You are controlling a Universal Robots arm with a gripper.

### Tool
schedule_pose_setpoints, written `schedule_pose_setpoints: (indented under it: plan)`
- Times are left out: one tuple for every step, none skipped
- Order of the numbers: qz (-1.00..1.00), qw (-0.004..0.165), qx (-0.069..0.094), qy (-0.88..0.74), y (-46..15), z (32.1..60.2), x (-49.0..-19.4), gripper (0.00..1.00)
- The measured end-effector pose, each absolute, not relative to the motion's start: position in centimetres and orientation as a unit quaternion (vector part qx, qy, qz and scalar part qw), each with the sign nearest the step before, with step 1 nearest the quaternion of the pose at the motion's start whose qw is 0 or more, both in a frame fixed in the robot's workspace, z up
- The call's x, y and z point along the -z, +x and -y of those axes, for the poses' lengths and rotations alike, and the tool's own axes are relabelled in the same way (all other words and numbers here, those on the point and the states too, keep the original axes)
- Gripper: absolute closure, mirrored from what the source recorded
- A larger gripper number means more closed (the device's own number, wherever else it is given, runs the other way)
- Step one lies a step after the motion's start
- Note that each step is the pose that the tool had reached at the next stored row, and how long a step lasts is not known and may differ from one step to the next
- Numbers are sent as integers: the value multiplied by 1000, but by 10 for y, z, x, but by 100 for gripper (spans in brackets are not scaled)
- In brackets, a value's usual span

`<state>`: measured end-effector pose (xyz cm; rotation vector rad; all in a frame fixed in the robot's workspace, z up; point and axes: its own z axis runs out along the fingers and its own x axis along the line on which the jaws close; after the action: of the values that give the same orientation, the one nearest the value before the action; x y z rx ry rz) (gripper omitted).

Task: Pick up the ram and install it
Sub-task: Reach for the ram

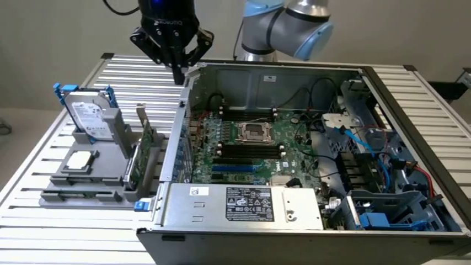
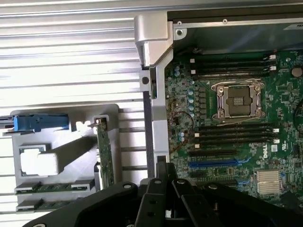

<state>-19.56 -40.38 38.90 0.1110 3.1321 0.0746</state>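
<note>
1. Closest to the wrist camera sits the gripper [image 2: 162, 169], fingers pressed together, holding nothing.
2. Beneath it, a slatted metal table [image 1: 44, 221] carries an open computer case [image 1: 294, 83]; a plain pale wall stands behind.
3. Hovering over the case's side wall, the gripper is well apart from the ram [image 2: 52, 187], which sits in a gray fixture [image 1: 110, 168] toward the exterior view's left.
4. Exterior view takes in the arm's blue-capped joint [image 1: 309, 33] behind the gripper and 1 hard drive [image 1: 92, 118]; wrist view looks down on the CPU socket [image 2: 238, 99].

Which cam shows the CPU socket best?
Wrist view: the CPU socket is seen face-on from above, with its frame and contact area unobstructed. The exterior view shows it only obliquely, foreshortened.
</note>
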Motion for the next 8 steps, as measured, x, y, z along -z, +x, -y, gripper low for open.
schedule_pose_setpoints:
  plan:
    - [-999, 3, -24, 35, -200, 405, -389, 89]
    - [-999, 3, -24, 35, -205, 405, -389, 89]
    - [-999, 3, -24, 35, -209, 406, -389, 89]
    - [-999, 3, -24, 35, -214, 407, -389, 89]
    - [-999, 4, -24, 35, -218, 408, -389, 89]
    - [-999, 4, -24, 35, -223, 409, -389, 89]
    - [-999, 3, -24, 35, -227, 410, -388, 89]
    - [-999, 4, -24, 35, -232, 411, -388, 89]
